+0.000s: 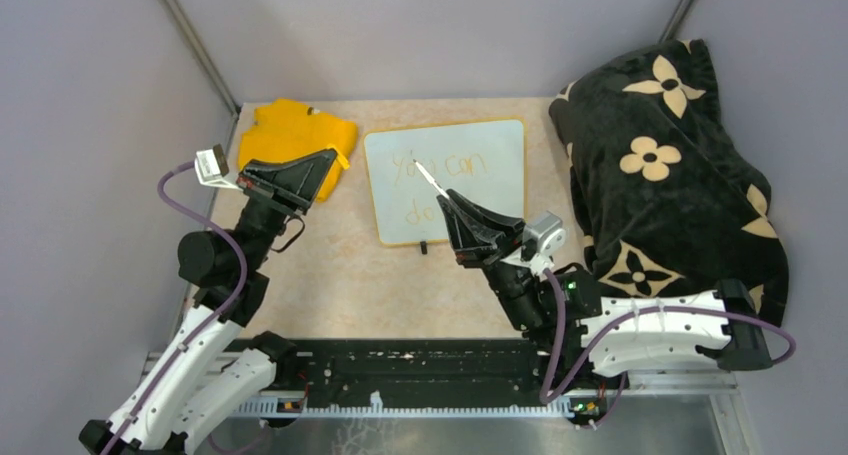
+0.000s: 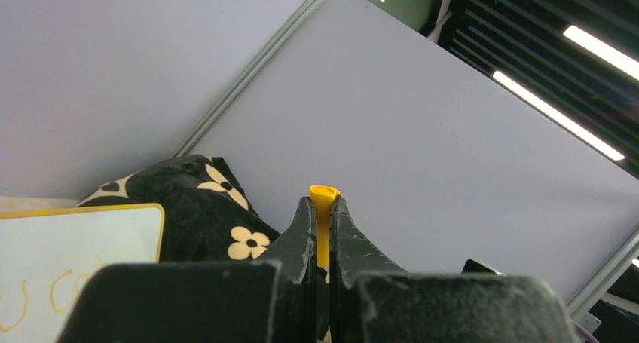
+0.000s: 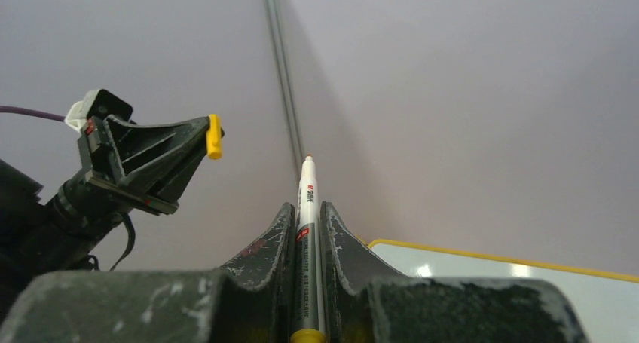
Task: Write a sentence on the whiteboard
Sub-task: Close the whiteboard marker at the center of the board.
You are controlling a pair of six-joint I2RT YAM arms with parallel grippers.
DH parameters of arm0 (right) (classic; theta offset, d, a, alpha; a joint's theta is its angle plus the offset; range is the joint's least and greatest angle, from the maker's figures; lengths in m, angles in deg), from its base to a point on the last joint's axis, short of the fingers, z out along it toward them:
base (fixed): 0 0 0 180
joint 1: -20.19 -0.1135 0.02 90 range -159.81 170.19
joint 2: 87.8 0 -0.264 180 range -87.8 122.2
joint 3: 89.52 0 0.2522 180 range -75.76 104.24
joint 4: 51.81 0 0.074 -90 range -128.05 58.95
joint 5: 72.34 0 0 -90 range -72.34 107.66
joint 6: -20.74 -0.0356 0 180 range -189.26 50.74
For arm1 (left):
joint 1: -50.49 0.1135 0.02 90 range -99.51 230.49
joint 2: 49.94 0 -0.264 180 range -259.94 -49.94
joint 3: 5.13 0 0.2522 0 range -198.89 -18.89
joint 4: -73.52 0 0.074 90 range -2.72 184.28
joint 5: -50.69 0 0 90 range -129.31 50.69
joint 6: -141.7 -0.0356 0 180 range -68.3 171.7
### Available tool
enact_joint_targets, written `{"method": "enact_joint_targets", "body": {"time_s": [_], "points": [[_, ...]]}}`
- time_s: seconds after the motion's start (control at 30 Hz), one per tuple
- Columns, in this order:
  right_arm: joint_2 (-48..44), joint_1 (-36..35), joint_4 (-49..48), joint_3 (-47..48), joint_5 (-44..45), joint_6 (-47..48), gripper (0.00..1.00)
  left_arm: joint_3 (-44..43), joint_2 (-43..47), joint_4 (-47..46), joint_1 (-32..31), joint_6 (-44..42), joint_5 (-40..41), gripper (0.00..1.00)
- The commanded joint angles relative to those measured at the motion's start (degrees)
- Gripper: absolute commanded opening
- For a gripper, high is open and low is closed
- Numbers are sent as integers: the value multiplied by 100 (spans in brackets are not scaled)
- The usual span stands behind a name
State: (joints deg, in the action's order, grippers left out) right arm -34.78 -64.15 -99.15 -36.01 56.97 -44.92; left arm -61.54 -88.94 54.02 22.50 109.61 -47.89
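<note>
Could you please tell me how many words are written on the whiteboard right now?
3. On the whiteboard, "you" and "can" sit on the upper line, "do" below; the right gripper and its marker may hide more.

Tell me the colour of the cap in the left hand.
Yellow. The cap shows best in the left wrist view.

A flat, rectangular white whiteboard (image 1: 490,210) with a thin yellow-orange rim is seen at the centre of the top view, and thin yellow-orange handwritten letters (image 1: 463,163) are shown on it. A crumpled yellow cloth (image 1: 290,130) is seen at upper left. A black plush blanket (image 1: 670,205) at right is patterned with cream flowers. The tabletop (image 1: 340,275) is mottled beige. A slim white marker (image 3: 307,200) is printed in red; a small yellow plastic cap (image 2: 324,196) is plain.
</note>
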Motion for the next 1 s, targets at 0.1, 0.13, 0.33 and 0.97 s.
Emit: {"method": "enact_joint_targets", "body": {"time_s": [0.1, 0.13, 0.33, 0.97], "points": [[677, -520, -1307, 128, -334, 578, 0, 239, -3, -625, -5, 674, -131, 0], [809, -606, -1511, 156, -347, 778, 0, 246, 4, -629, 1, 714, -109, 0], [1360, -740, -1940, 400, -462, 1065, 0, 332, 47, -681, -1, 1038, 29, 0], [1905, -738, -2490, 604, -751, 1110, 0, 421, 63, -514, -1, 2126, 16, 0]]}}
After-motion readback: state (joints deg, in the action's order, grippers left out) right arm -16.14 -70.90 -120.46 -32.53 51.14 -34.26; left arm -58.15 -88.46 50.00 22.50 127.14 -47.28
